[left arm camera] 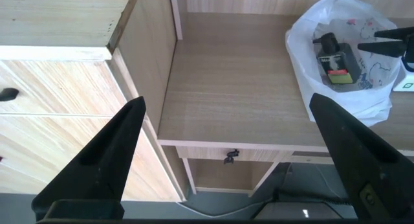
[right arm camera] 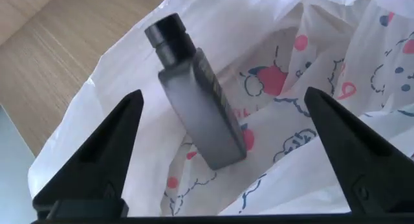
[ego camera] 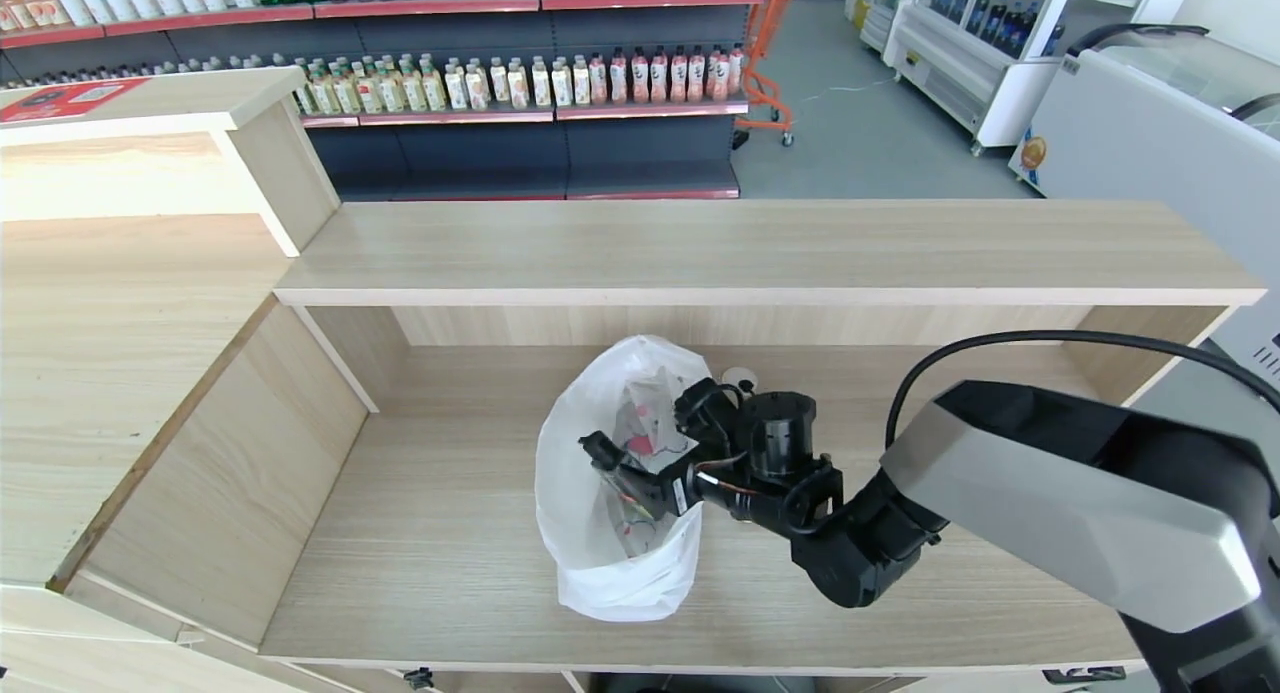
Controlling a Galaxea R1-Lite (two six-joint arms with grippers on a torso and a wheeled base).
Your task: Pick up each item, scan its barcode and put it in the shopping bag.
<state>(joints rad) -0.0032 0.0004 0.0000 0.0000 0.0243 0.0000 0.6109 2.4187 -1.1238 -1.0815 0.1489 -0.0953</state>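
The white plastic shopping bag (ego camera: 600,563) stands open in the middle of the lower wooden counter. My right gripper (ego camera: 645,428) hangs over its mouth, open. Below it a dark grey bottle (right arm camera: 200,114) with a black cap lies tilted inside the bag (right arm camera: 291,75), between the spread fingers and touching neither. The left wrist view looks from further off at the bag (left arm camera: 362,101) with the dark bottle (left arm camera: 336,59) in it. My left gripper (left arm camera: 228,104) is open and holds nothing, out past the counter's front edge.
A raised wooden ledge (ego camera: 760,248) runs behind the bag and a wooden side wall (ego camera: 250,443) closes the counter's left. A small white object (ego camera: 738,378) sits just right of the bag. Store shelves of bottles (ego camera: 520,78) and freezers (ego camera: 1150,123) stand far back.
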